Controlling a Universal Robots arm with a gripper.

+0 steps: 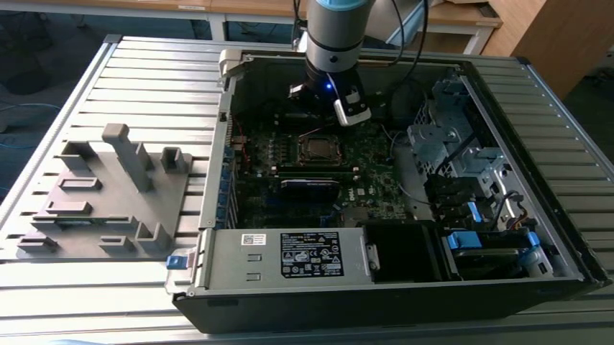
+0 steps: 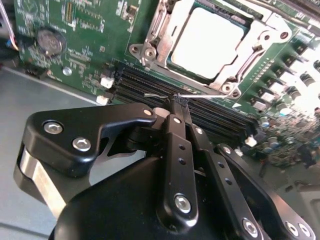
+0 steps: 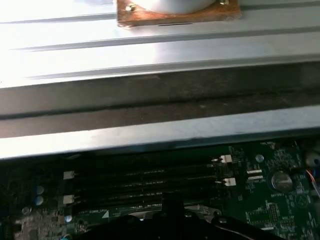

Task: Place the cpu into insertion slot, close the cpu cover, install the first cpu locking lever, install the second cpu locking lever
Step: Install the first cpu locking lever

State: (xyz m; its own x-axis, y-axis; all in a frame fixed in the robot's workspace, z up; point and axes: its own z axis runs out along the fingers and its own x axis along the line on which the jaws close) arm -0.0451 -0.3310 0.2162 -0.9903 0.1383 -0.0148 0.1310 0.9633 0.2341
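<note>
Beside the cpu cover, your gripper is clenched shut at the locking lever; a slip could scratch the board.

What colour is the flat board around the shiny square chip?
Green, with tiny silver and black parts. The motherboard shows best in the second wrist view.

A ribbed grey metal surface made of long parallel slats spreads across most of the exterior view. Light wooden desks stand beyond its far edge. A wooden cabinet occupies the far corner on the exterior view's right. Dark blue-grey floor shows on the exterior view's left. In the first wrist view, strong light washes the slats almost white.
</note>
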